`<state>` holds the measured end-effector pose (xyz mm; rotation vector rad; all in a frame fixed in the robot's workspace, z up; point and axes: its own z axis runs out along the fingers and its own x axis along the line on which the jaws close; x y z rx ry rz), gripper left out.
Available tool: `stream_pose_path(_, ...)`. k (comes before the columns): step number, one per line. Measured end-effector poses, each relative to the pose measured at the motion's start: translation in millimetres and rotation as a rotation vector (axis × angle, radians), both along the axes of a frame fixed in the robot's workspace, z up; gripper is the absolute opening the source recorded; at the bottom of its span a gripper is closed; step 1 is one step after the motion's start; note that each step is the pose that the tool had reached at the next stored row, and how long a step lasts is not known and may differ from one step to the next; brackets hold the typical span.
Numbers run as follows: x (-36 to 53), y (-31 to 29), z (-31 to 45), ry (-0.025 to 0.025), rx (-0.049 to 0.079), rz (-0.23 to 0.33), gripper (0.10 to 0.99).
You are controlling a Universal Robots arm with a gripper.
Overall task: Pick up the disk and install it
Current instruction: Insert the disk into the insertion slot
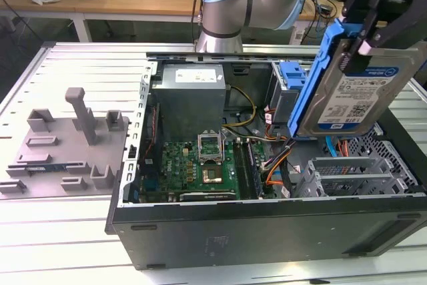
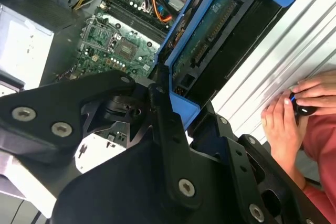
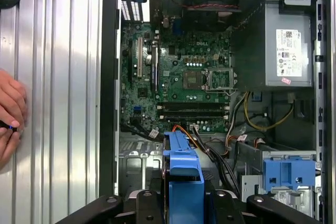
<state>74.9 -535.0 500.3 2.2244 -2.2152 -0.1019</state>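
1. The slatted metal counter (image 1: pixel 100 71) carries an open computer case (image 1: pixel 267 231) lying on its side. A person's hand (image 3: pixel 9 111) rests on the counter beside the case.
2. The arm (image 1: pixel 230 5) stands behind the case in the exterior view.
3. Inside the case lie a grey power supply (image 1: pixel 190 98) and a green motherboard (image 1: pixel 193 161). At the exterior view's right are the drive bays.
4. The disk (image 1: pixel 363 95) hangs over those bays, clear of them and tilted steeply on edge. The jaws are closed across its thickness, as the second wrist view shows.
5. The disk is a flat silver drive with a white-and-blue label facing the exterior camera, ringed by bright blue plastic. Its green circuit side shows in the second wrist view.
6. Risk: the grip is across the drive near its upper end, so the heavy body could swing or slip if it is bumped.
7. Risk: at this tilt a corner could catch a bay wall and jam.
8. Risk: the orange cables (image 1: pixel 275 165) lie near the bays and could be snagged or pinched.
9. Risk: the hand is close to the work.
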Motion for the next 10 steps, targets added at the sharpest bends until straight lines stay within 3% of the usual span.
stream_pose_path(10,17.0,-1.5,-3.5,-0.0001,-0.016,0.007,0.369)
